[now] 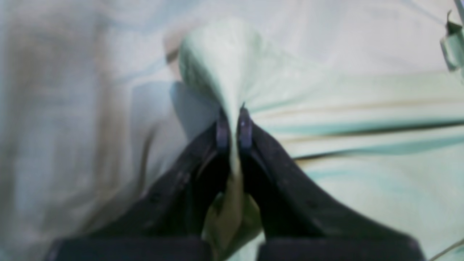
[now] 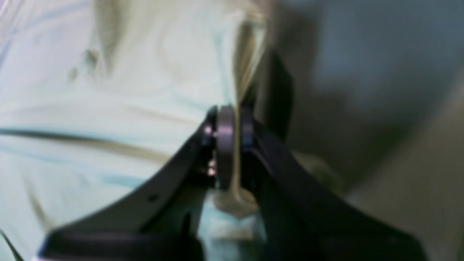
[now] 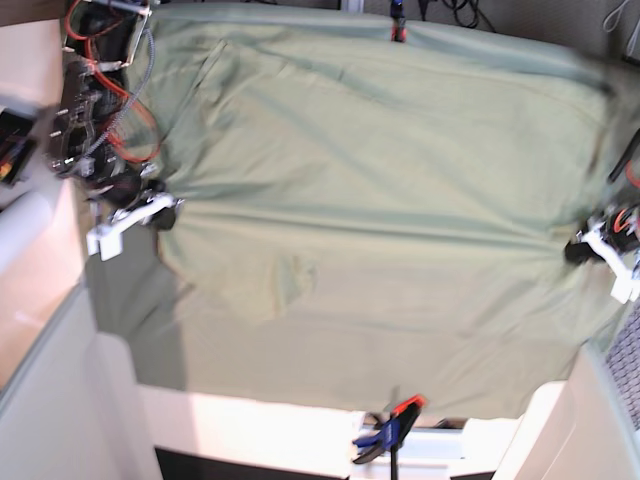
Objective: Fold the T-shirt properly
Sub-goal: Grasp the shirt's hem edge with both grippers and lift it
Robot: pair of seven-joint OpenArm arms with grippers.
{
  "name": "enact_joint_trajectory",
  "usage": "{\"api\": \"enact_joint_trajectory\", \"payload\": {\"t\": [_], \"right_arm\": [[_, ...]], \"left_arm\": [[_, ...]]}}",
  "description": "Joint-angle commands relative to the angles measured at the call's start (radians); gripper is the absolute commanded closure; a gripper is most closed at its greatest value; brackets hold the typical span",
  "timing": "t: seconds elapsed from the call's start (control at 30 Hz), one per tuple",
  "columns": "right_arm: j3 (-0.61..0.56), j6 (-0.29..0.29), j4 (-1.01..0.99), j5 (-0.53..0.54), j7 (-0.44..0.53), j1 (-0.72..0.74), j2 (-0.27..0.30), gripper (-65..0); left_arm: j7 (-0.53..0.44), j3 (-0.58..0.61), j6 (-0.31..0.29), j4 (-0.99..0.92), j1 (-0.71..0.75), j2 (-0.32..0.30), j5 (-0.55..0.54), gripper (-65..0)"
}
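The pale green T-shirt [image 3: 350, 270] is stretched sideways between my two grippers, over the duller table cloth [image 3: 450, 385]. In the base view my right gripper [image 3: 160, 212] pinches the shirt's left edge and my left gripper [image 3: 582, 248] pinches its right edge. In the left wrist view the left gripper [image 1: 233, 121] is shut on a raised fold of the shirt [image 1: 232, 65]. In the right wrist view the right gripper [image 2: 232, 125] is shut on the shirt's edge [image 2: 145, 90]. A sleeve-like flap [image 3: 290, 280] lies on the shirt's lower left. Both wrist views are blurred.
A red clamp [image 3: 399, 28] holds the table cloth at the far edge, and an orange and blue clamp [image 3: 392, 425] holds it at the near edge. Red cables and the arm's base [image 3: 95, 100] stand at the left. A light wooden surface [image 3: 40, 290] borders the left side.
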Motion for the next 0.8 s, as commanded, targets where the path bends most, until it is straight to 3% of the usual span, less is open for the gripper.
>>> {"api": "enact_joint_trajectory", "payload": {"t": [0.0, 0.2, 0.5, 0.57, 0.63, 0.67, 0.77], "right_arm": [[0.006, -0.002, 0.034, 0.018, 0.019, 0.005, 0.035, 0.0], [0.006, -0.002, 0.095, 0.074, 0.005, -0.09, 0.093, 0.0], [0.006, -0.002, 0.119, 0.029, -0.001, -0.168, 0.101, 0.0], [0.008, -0.003, 0.119, 0.011, 0.002, -0.172, 0.101, -21.6], [0.016, -0.003, 0.124, 0.011, 0.002, -0.169, 0.101, -37.5], [0.026, -0.003, 0.132, 0.012, 0.005, -0.169, 0.101, -40.7], [0.081, -0.003, 0.189, 0.011, 0.025, -0.169, 0.098, -41.1]], "left_arm": [[-0.021, -0.005, -0.007, 0.059, 0.002, -0.051, -0.026, 0.0], [0.032, -0.005, -0.007, 0.315, 0.144, -0.126, -0.054, 0.0], [0.052, -0.005, -0.007, 0.408, 0.237, -0.127, -0.039, 0.0], [0.051, -0.005, -0.007, 0.409, 0.242, -0.126, -0.039, 0.0], [0.052, -0.005, -0.007, 0.41, 0.242, -0.125, -0.038, 0.0], [0.052, -0.005, -0.007, 0.41, 0.242, -0.126, -0.038, 0.0], [0.052, -0.005, -0.007, 0.41, 0.242, -0.126, -0.037, 0.0]]}}
